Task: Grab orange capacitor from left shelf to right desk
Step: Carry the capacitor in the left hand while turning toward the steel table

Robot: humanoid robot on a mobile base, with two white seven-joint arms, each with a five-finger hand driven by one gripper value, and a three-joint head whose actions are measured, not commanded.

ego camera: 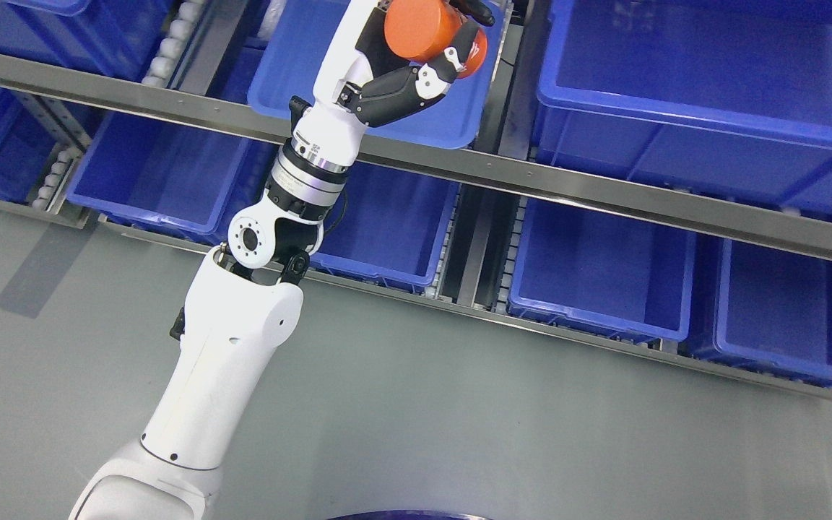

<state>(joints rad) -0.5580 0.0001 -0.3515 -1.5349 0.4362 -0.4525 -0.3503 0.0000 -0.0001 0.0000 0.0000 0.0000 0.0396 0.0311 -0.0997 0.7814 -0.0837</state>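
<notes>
Head view: black-and-white fingers [427, 76] of the left hand [394, 79] are wrapping around a smooth orange cylindrical capacitor [423, 29], holding it above a blue plastic bin [358, 119] on the metal shelf [575, 184]. The carrying step seems underway; next, swinging rightward toward the unseen surface. No legible writing.

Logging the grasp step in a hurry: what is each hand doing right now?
Left hand: closed around the orange capacitor, held above a blue bin on the shelf.
Right hand: not in view.
</notes>
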